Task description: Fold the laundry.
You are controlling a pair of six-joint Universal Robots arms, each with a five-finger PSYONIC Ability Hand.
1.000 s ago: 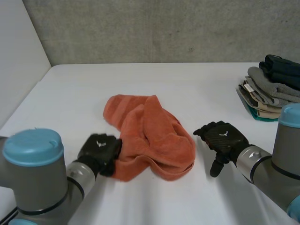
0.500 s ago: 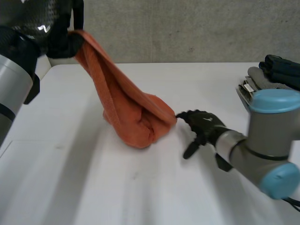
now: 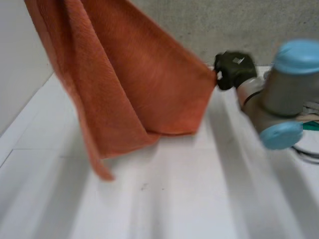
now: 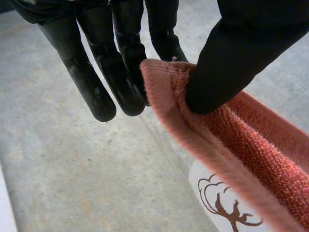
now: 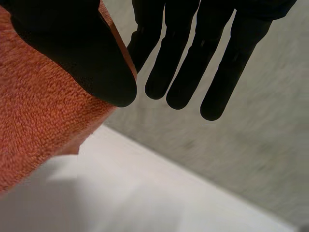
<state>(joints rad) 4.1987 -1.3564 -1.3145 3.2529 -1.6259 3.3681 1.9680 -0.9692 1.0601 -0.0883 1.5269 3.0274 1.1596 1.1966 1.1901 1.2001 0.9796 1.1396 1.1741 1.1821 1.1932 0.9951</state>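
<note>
An orange towel (image 3: pixel 129 84) hangs in the air above the white table (image 3: pixel 199 194), stretched between both hands. In the left wrist view my left hand (image 4: pixel 120 58) pinches the towel's hemmed edge (image 4: pixel 251 145) between thumb and fingers, close to a white label with a cotton-flower print (image 4: pixel 219 198). My right hand (image 3: pixel 233 67) grips the towel's right corner, level with the table's far edge. In the right wrist view its thumb (image 5: pixel 82 48) presses the cloth (image 5: pixel 43 111) against a finger, while the other fingers stay straight. The towel's lower tip dangles just over the table.
My right arm (image 3: pixel 284 99) reaches over the right side of the table. A sliver of the folded clothes pile (image 3: pixel 311 125) peeks out behind it. A grey concrete wall (image 3: pixel 239 25) stands along the back.
My left hand has carried the towel up past the top of the head view. My right hand rose from the table and closed on the towel's corner, so the cloth now hangs spread.
</note>
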